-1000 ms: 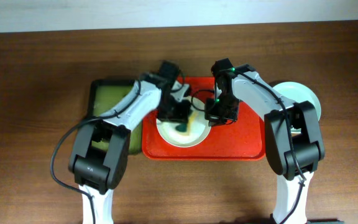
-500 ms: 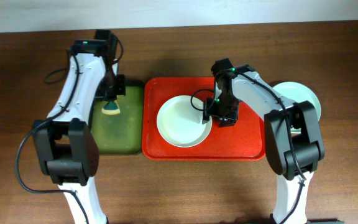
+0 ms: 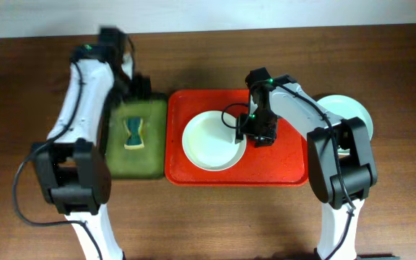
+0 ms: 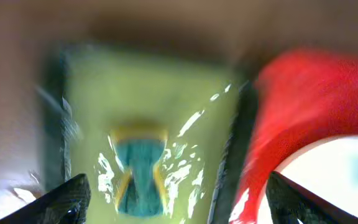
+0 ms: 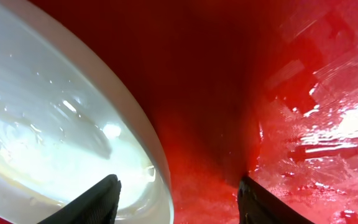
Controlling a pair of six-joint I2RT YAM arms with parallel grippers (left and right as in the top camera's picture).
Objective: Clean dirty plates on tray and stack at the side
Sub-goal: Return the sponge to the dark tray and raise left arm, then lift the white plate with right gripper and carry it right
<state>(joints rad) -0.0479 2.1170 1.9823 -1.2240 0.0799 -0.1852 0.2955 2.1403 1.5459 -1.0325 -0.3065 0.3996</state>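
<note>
A white plate (image 3: 209, 141) lies on the red tray (image 3: 280, 162), left of its middle. My right gripper (image 3: 250, 135) is open at the plate's right rim. In the right wrist view its fingers (image 5: 179, 198) straddle that rim, one over the plate (image 5: 48, 130), one over the tray (image 5: 278, 93). A pale mint plate (image 3: 352, 112) lies on the table right of the tray, partly hidden by my right arm. My left gripper (image 3: 134, 95) is open and empty above the far end of the green tray. The blurred left wrist view shows its fingers (image 4: 179, 202) wide apart.
A teal and yellow sponge (image 3: 134, 133) lies on the wet dark green tray (image 3: 118, 162) left of the red tray; it also shows in the left wrist view (image 4: 138, 174). Brown table lies all around, with a pale wall edge at the back.
My left gripper has let the sponge go onto the green tray and pulled back toward the far side. The right arm and the plate have not moved.
</note>
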